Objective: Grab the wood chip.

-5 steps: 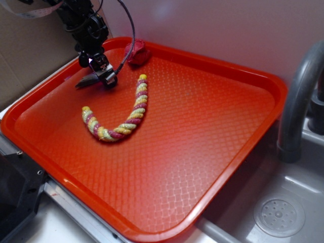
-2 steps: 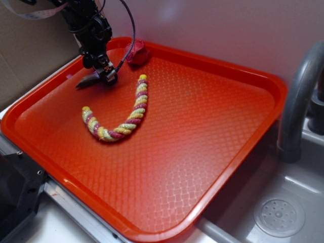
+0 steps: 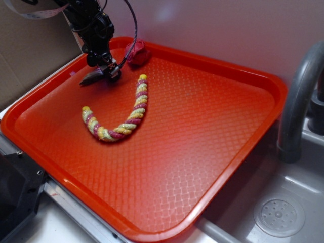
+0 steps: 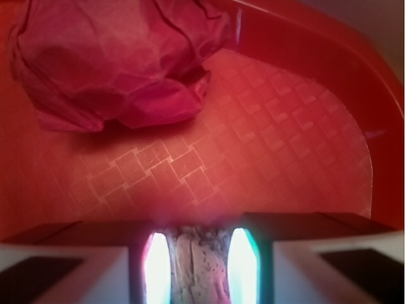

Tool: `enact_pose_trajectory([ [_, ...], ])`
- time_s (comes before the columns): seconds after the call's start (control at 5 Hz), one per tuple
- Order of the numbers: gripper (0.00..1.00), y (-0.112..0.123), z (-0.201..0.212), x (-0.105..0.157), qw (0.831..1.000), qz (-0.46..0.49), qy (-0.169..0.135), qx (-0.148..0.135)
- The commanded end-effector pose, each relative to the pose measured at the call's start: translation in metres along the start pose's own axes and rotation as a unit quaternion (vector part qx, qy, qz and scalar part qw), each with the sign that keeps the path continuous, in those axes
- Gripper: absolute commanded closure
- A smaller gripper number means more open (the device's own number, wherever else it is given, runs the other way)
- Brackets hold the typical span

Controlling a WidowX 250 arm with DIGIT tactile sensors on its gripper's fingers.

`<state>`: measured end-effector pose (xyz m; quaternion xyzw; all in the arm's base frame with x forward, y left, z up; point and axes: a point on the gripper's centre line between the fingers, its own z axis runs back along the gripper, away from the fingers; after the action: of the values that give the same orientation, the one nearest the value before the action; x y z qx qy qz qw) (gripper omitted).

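Observation:
The wood chip is a small brown-grey sliver, pointed to the left, held at the tray floor at the back left of the orange tray. My gripper is shut on its right end. From the wrist, the rough chip stands pinched between the two fingers, and the gripper is down at the tray floor.
A yellow-and-pink twisted rope curves across the tray just right of and in front of the gripper. A dark red wrinkly ball lies at the tray's back rim, close behind the gripper. A grey tap rises from the sink at the right.
The gripper has closed on the wood chip. Rope and ball have not moved.

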<state>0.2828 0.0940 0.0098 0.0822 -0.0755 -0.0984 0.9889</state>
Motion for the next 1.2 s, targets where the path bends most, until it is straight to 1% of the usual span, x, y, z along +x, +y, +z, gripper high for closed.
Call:
enact_pose_trajectory([
  [0.0,1.0,-0.018,0.019,-0.013,1.0,0.014,0.02,-0.017],
  [0.2,1.0,-0.054,0.078,-0.017,0.996,0.075,-0.005,-0.043],
  [0.4,1.0,-0.09,0.138,0.001,0.986,0.147,0.008,-0.076],
  [0.6,1.0,-0.106,0.187,0.017,0.98,0.194,-0.005,-0.047],
  [0.8,1.0,-0.101,0.231,0.023,0.979,0.197,-0.022,-0.046],
  [1.0,0.03,-0.089,0.217,0.013,0.986,0.149,-0.014,-0.068],
])
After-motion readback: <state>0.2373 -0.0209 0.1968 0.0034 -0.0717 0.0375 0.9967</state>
